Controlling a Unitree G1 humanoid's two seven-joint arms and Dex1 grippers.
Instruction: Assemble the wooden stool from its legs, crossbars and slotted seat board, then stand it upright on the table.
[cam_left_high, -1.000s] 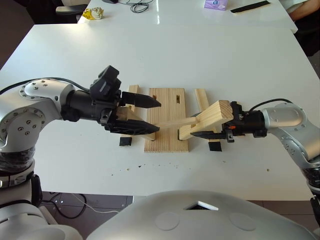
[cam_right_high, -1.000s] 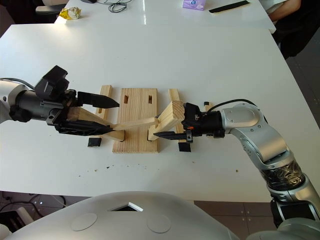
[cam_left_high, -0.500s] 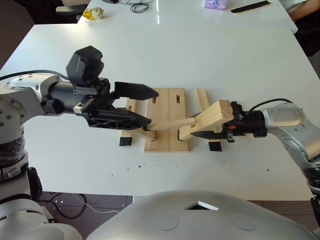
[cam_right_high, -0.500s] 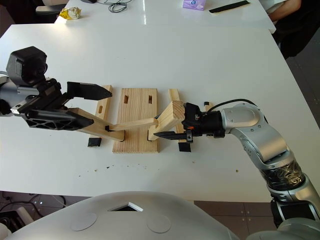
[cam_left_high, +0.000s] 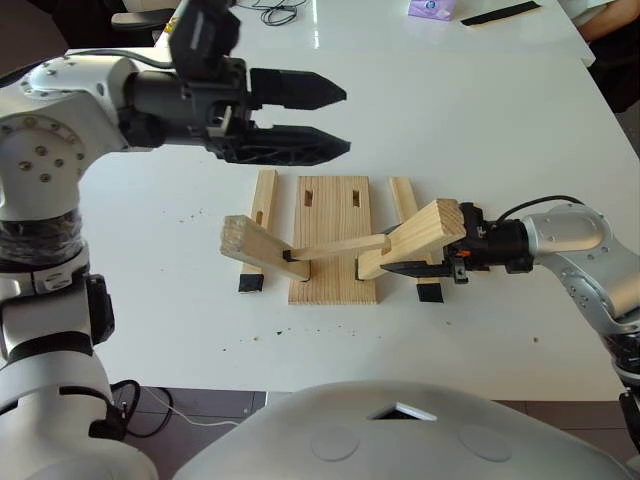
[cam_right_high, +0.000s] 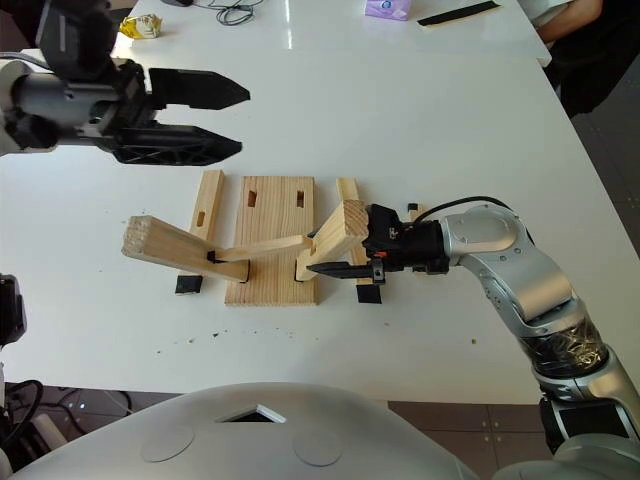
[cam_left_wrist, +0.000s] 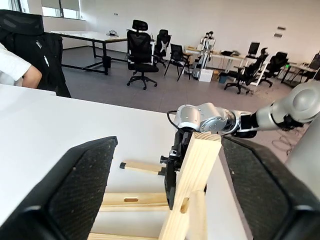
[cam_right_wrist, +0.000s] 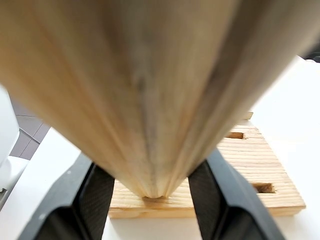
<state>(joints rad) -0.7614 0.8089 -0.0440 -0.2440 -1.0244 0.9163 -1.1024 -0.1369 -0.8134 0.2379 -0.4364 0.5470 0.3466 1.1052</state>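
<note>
1. Right now I am gripping the pale wooden right leg (cam_left_high: 432, 228) in the right gripper (cam_left_high: 405, 255). Its black fingers (cam_right_wrist: 97, 197) are clamped on the leg's two faces, just off the right edge of the flat slotted seat board (cam_left_high: 332, 205).
2. I am reading the half-built frame as one piece. A thin wooden crossbar (cam_left_high: 340, 246) is running over the near end of the seat board. It is joining the right leg to the chunky wooden left leg (cam_left_high: 252, 244), which is standing unheld in the board's near left slot, leaning out left.
3. I am hovering the left gripper (cam_left_high: 345, 121) in the air beyond the board's far left corner. Its two black fingers (cam_left_wrist: 80, 192) are spread wide with nothing between them.
4. What I am weighing is this: the frame's long axis is crossing the board side to side, square to the board's own length. The free left leg is standing below the left fingertips, in the board's near left slot. Those fingertips are pointing rightward, roughly along the crossbar. The left arm is the nearer one to that leg.
5. I am judging that the left gripper needs to close and come down over the crossbar.
6. I am also noting two loose wooden bars lying flat on the white table (cam_left_high: 480, 130), one bar (cam_left_high: 265, 192) along the board's left edge and another (cam_left_high: 402, 193) along its right.
</note>
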